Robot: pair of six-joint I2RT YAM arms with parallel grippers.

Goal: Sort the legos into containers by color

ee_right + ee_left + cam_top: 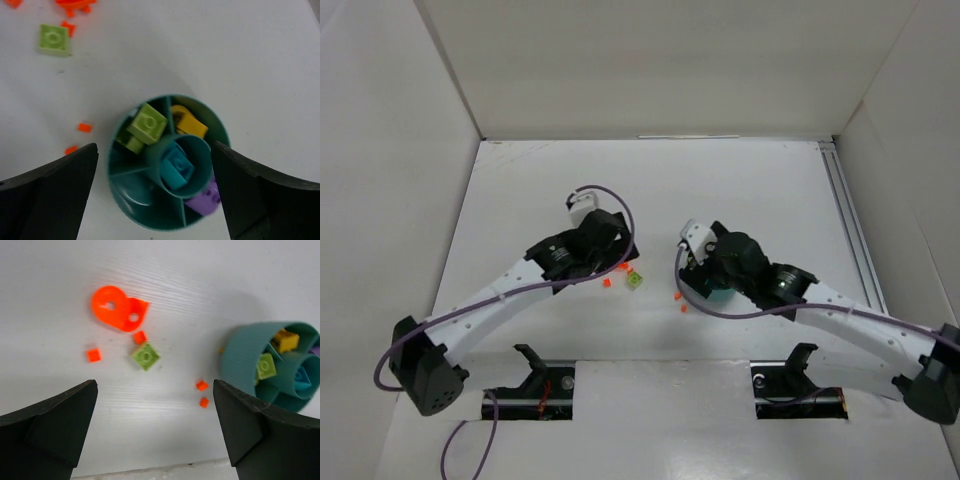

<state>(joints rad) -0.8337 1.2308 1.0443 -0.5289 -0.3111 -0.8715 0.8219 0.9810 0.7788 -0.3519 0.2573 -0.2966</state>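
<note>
The round teal dish (221, 128) lies right under my right gripper (154, 150), which hangs open above it with a finger on each side. In its compartments are lime green bricks (146, 123), a yellow piece (189, 122) and a purple piece (205, 197). A teal brick (177, 167) fills the centre cup. My left gripper (155, 390) is open and empty over the table. Beyond it lie a flat orange piece (117, 312), small orange bits (93, 355), a loose lime brick (145, 356) and two orange bits (201, 385) beside the dish wall (245, 360).
In the top view both wrists are apart over mid-table, the left gripper (618, 262) left of the loose legos (634, 280) and the right gripper (705, 280) covering most of the dish. White walls ring the table; a metal rail (850, 220) runs down the right side.
</note>
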